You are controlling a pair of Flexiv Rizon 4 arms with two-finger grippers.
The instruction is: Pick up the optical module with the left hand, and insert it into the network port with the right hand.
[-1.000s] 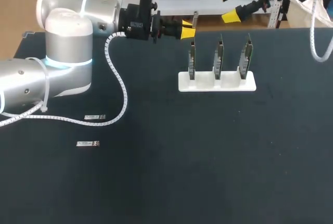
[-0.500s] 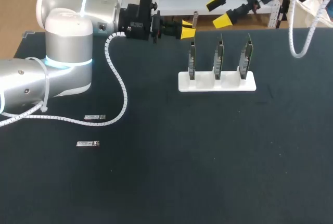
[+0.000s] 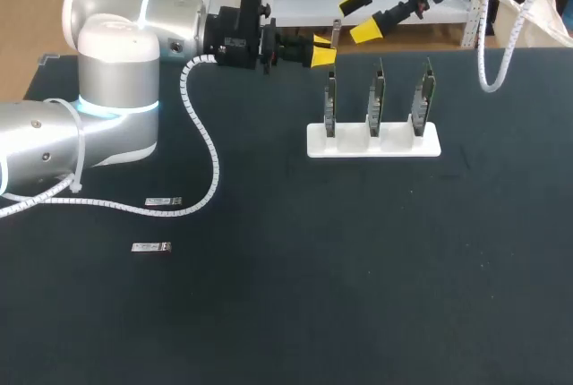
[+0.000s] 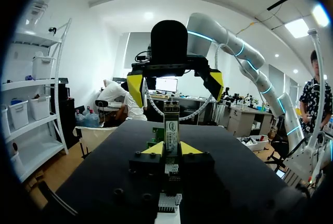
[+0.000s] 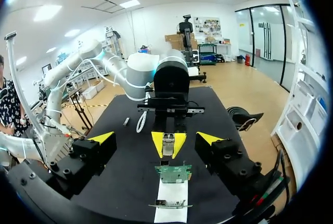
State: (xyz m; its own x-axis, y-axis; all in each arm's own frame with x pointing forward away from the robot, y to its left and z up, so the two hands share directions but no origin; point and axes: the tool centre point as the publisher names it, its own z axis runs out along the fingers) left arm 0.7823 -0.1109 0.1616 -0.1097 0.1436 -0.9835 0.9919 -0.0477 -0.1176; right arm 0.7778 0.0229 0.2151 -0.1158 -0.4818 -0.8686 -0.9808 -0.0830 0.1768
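Yellow tips mark our left tool [image 3: 320, 50] in the head view, at 12 o'clock on the black counter [image 3: 358, 269]. It is pinched narrow on the optical module [image 3: 337, 32], which stands upright just beyond the leftmost board of the white rack [image 3: 373, 145]. Our right tool [image 3: 358, 16] hangs near it toward 1 o'clock, fingers spread wide and holding nothing. Two spare modules [image 3: 163, 201] lie at 9 o'clock, well apart from the rack.

In the left wrist view, the module rises between our left fingers, gripped from both sides. The right tool's spread fingers stand ahead, one to each side.

In the right wrist view, the left tool faces us between our open fingers, with a rack board under it.

We judge the handover to be the step in hand. Next, the right tool needs to close in squarely on the module's free end and pinch it before the left lets go.
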